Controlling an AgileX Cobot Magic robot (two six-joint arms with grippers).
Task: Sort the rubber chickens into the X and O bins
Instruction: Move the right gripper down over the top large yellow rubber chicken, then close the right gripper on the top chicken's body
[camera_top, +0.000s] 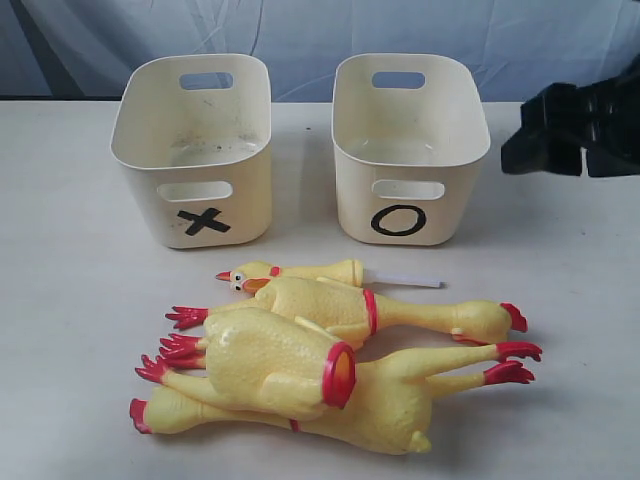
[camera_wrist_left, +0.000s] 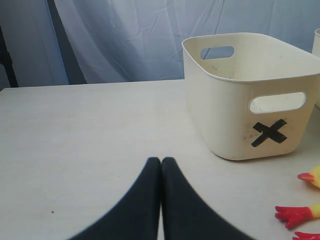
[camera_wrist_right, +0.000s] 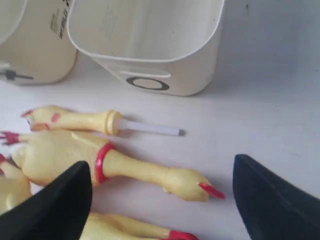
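X bin (camera_top: 146, 195), O bin (camera_top: 352, 205), rubber chickens (camera_top: 268, 362) heaped

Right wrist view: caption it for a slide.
Open fingers frame the rubber chickens on the table, O bin beyond.

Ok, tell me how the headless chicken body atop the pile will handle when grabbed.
The headless body looks hollow through its open red-ringed neck, so probably light and squashy. It lies atop other chickens, so pushing it likely shifts them.
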